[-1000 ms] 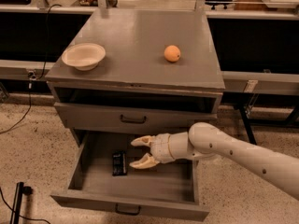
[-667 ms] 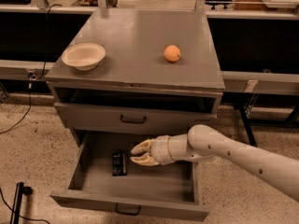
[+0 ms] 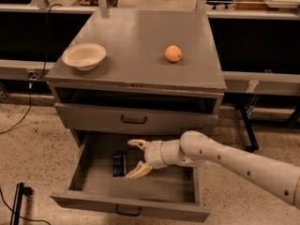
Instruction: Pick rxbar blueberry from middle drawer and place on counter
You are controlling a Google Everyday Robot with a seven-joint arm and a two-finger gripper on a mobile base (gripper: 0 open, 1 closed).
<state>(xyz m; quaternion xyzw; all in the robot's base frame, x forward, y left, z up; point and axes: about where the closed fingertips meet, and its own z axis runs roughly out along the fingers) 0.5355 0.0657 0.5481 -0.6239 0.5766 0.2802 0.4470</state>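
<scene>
Change: the hand (image 3: 129,159) has spread its fingers from a narrow pinch to a wide fork since the earlier frame. It has also slid a little toward the left of the frame, and its tips now sit just beside the rxbar blueberry (image 3: 119,164). We read this as lining up for a grasp, not a grasp made.
Counter (image 3: 140,29): the grey top fills the upper middle of the frame. We judge the bare stretch between its two objects roomy enough to take the bar later.
Middle drawer (image 3: 161,184): it is pulled well out at the lower middle, and only the bar lies on its grey floor. The closed drawer (image 3: 154,121) sits just above it.
Arm (image 3: 234,161): it comes in from the lower right and reaches down into the open drawer.
Bowl (image 3: 84,55): pale and upright, near the counter's left edge.
Hand: inside the drawer and low over the floor, with its fingers wide, pointing left and holding nothing. We cannot tell whether a tip touches the bar.
Orange (image 3: 173,53): right of centre on the counter, well apart from the bowl.
Rxbar blueberry: dark and flat on the left part of the drawer floor, not yet lifted. We expect the fingers must straddle it before closing, and we think the thin wrapper could skid away.
</scene>
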